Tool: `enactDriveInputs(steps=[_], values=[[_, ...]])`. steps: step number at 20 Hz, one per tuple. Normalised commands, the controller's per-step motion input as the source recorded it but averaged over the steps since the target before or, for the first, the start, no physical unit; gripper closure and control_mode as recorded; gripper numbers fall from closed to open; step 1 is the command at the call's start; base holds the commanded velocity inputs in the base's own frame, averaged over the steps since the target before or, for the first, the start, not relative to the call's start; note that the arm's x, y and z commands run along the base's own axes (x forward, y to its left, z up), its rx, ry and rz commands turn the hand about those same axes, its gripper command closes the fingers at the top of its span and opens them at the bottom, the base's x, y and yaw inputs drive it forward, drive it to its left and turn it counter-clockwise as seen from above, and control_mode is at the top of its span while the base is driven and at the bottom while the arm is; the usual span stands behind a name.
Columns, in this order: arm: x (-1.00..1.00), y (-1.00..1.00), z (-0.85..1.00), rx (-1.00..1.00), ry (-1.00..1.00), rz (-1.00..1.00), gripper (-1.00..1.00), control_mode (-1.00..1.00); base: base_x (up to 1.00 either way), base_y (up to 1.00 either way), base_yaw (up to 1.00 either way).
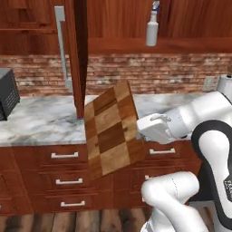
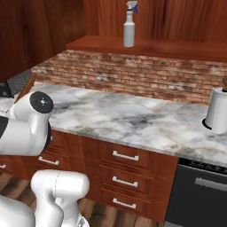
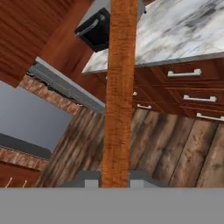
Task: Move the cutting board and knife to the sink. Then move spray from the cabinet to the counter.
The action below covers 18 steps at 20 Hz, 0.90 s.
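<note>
My gripper (image 1: 141,128) is shut on the right edge of the cutting board (image 1: 112,132), a patchwork of light and dark brown squares. The board hangs tilted in the air in front of the drawers and the counter's (image 1: 45,118) front edge. In the hand view the cutting board (image 3: 119,87) runs edge-on up from my gripper (image 3: 114,181), with wooden floor behind it. The spray (image 1: 152,29) (image 2: 129,27), pale with a blue nozzle, stands upright on the cabinet shelf above the marble counter (image 2: 133,119). The knife and the sink are out of view.
An open cabinet door (image 1: 79,54) with a long silver handle juts out just left of the board. A black microwave (image 1: 8,93) sits at the counter's left. A white paper-towel roll (image 2: 218,111) stands at the right, above a dark appliance front (image 2: 199,190).
</note>
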Motion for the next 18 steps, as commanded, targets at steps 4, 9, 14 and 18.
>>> enactDriveInputs(steps=[4, 9, 14, 18], values=[[0.0, 0.0, 0.0, 0.0, 0.0, 0.0, 1.0, 1.0, -1.0, -0.57, 0.63], [0.0, 0.0, 0.0, 0.0, 0.0, 0.0, 1.0, 1.0, -0.79, -0.31, 0.77], [0.0, 0.0, 0.0, 0.0, 0.0, 0.0, 1.0, 1.0, -0.13, 0.0, 0.97], [0.0, 0.0, 0.0, 0.0, 0.0, 0.0, 1.0, 1.0, 0.0, 0.03, 0.98]])
